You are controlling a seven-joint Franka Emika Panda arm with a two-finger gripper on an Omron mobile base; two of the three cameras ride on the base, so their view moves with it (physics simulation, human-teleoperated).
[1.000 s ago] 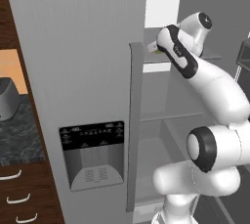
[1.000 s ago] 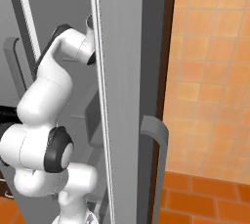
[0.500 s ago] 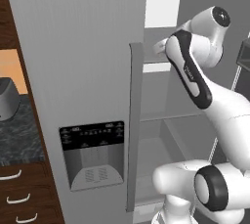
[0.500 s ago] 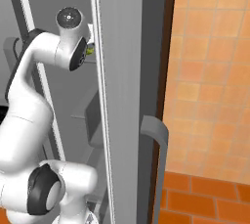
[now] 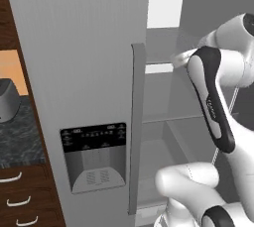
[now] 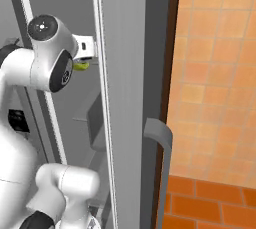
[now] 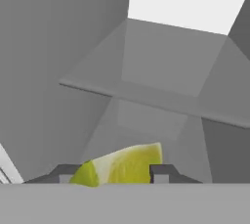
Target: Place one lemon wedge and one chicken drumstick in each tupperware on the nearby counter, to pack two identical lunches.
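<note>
In the hand view a yellow-green lemon wedge (image 7: 122,165) sits between the two dark fingertips of my gripper (image 7: 114,173), which is shut on it. From the right base view the same lemon wedge (image 6: 81,65) hangs under the white hand, with the gripper (image 6: 83,61) close beside the edge of the open fridge door. My hand is inside the open fridge, above a grey shelf (image 7: 156,98). The black marbled counter (image 5: 20,139) lies at the far left. The tupperware and the chicken drumstick are out of view.
The closed fridge door (image 5: 79,47) with its dispenser (image 5: 94,156) and tall handle (image 5: 136,122) stands left of the arm. The open door (image 6: 125,73) with a grey handle (image 6: 160,143) flanks the arm on the right, before an orange tiled wall (image 6: 215,73). A grey rounded object (image 5: 7,99) stands on the counter.
The arm has folded back closer to the cameras, its upper links now lower in view. The hand has shifted a little inside the fridge, and the lemon wedge stays between the fingers.
</note>
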